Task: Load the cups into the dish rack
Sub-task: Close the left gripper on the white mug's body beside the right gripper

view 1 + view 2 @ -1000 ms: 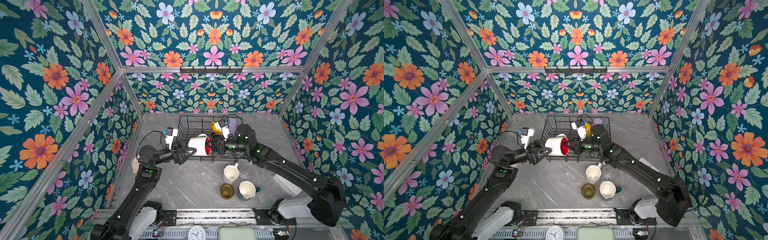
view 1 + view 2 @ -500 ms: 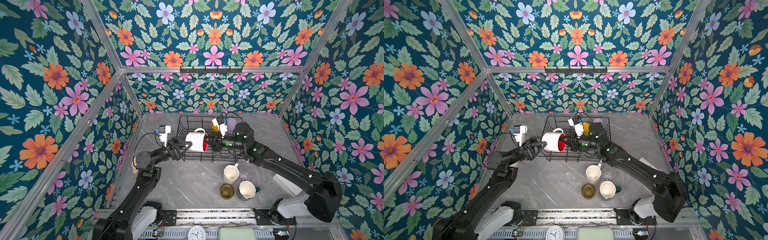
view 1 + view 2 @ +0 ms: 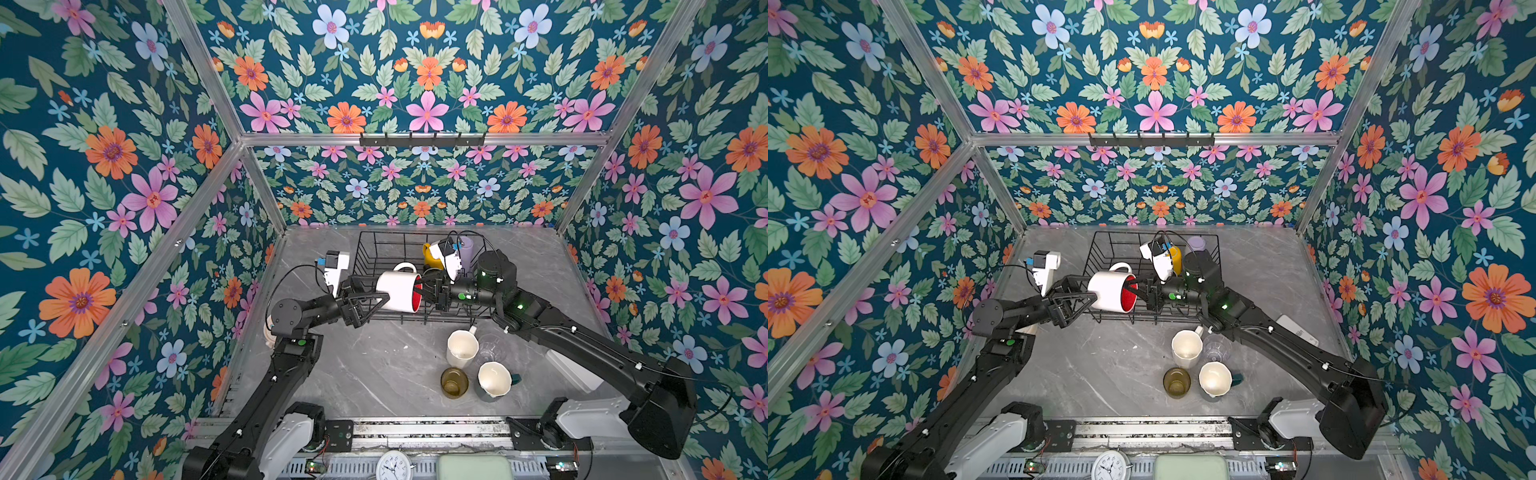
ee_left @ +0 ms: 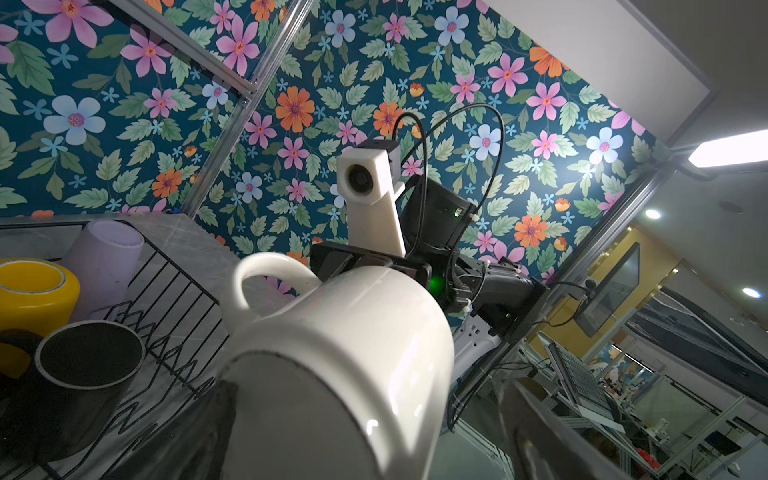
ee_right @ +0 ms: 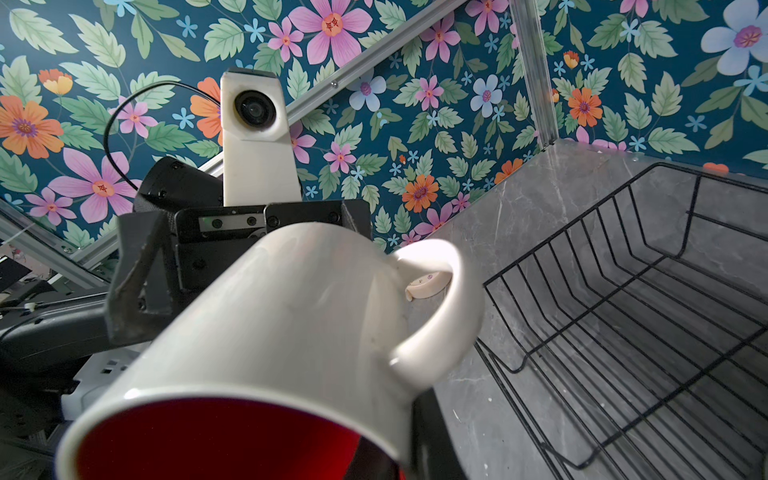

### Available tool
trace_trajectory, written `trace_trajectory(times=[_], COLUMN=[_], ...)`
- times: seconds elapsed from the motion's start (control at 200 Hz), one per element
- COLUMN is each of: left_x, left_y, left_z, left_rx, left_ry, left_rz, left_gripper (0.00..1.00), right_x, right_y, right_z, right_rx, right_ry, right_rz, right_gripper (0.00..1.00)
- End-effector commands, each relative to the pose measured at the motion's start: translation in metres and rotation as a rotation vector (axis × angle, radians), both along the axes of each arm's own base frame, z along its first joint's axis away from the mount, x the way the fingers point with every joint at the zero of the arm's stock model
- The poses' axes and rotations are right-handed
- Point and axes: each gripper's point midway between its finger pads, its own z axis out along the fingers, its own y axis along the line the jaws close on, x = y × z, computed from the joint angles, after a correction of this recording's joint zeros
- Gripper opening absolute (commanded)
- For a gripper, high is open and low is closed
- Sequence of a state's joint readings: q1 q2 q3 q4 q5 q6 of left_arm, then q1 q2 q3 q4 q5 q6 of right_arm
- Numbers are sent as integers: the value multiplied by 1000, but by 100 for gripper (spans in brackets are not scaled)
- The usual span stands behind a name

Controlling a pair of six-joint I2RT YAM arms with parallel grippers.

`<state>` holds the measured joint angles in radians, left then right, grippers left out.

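Observation:
A white mug with red inside (image 3: 398, 286) (image 3: 1111, 291) hangs on its side over the front left of the dish rack (image 3: 362, 259) (image 3: 1096, 251), handle toward the back wall. My right gripper (image 3: 424, 291) (image 5: 386, 453) is shut on its rim, one finger inside the red mouth. My left gripper (image 3: 368, 305) (image 4: 374, 449) is open, its fingers (image 4: 214, 424) on either side of the mug's base; I cannot tell if they touch it. A yellow mug (image 3: 430, 255), a lilac tumbler (image 3: 467, 245) and a black mug (image 4: 83, 365) are in the rack.
On the table in front of the rack stand a cream mug (image 3: 461, 348), a clear glass (image 3: 490, 351), an amber glass (image 3: 454, 381) and a teal mug (image 3: 493, 380). A black hook rail (image 3: 422, 139) hangs on the back wall. A white block (image 3: 569, 370) lies under the right arm.
My left gripper rose toward the mug's base, then dipped slightly, staying open. The mug in my right gripper barely moved.

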<state>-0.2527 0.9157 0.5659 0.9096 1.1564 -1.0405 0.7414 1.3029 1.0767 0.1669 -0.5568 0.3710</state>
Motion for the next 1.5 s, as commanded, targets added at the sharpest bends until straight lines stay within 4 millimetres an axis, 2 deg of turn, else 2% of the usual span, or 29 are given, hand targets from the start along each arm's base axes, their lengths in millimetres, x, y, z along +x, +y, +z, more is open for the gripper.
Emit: trace_trajectory(times=[0.0, 0.275, 0.5, 0.8, 1.14, 1.235, 1.495], left_x=[-6, 0, 4, 2, -6, -11, -18], left_y=[-5, -3, -3, -4, -4, -3, -3], left_z=[-14, -15, -17, -18, -11, -4, -3], left_rx=[84, 112, 116, 116, 101, 83, 76], left_ry=[-15, -8, 3, 14, 21, 5, 8], left_rz=[-36, 3, 10, -7, -46, -58, -81], left_gripper=[100, 100, 100, 100, 100, 100, 100], right_x=[-11, -15, -23, -22, -31, -34, -36], right_y=[-3, -19, -20, -9, -1, 4, 22], right_z=[13, 17, 21, 33, 50, 49, 46], right_rx=[45, 27, 26, 71, 107, 106, 108], right_ry=[-35, -73, -88, -125, -185, -188, -206], right_rz=[54, 26, 57, 98, 162, 189, 241], right_gripper=[0, 0, 0, 0, 0, 0, 0])
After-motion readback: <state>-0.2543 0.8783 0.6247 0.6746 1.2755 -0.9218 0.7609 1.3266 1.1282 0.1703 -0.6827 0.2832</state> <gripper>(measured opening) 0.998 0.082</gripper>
